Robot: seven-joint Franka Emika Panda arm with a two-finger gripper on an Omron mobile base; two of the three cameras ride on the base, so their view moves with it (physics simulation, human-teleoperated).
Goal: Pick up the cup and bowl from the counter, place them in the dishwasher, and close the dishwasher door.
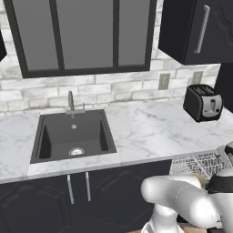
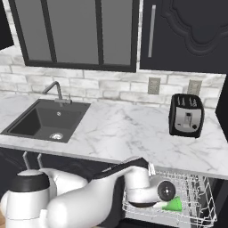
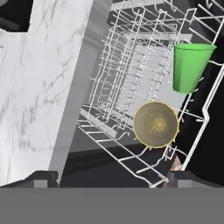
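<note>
Taking the black sink [image 1: 73, 136] as the landmark: it is set into the left part of the white marble counter [image 1: 150, 132], with a grey faucet [image 1: 71, 103] standing at its back edge against the pale brick wall. Above the sink hang dark-framed glass-front cabinets [image 1: 82, 34], and below it are black cabinet doors [image 1: 68, 200] with two silver bar handles close together. Well to the right of the sink, near the wall, a black toaster [image 1: 203, 102] sits on the counter, with two wall outlets [image 1: 164, 81] behind it. Below the counter edge and to the right of the sink is the dishwasher [image 2: 209, 196], its white wire rack [image 2: 196, 200] drawn out into the open. In the right base view the arm reaches down over that rack, and a green cup [image 2: 173, 204] lies in it just beside the wrist. The hand view looks into the rack: the cup [image 3: 190, 66] rests against the wires toward one side, and a round tan bowl [image 3: 155, 124] sits in the rack near it, the two apart. The claw [image 3: 109, 177] has its two dark fingertips [image 3: 41, 177] spread wide at the bottom of the hand view, with nothing between them, hanging above the rack and clear of both cup and bowl.
</note>
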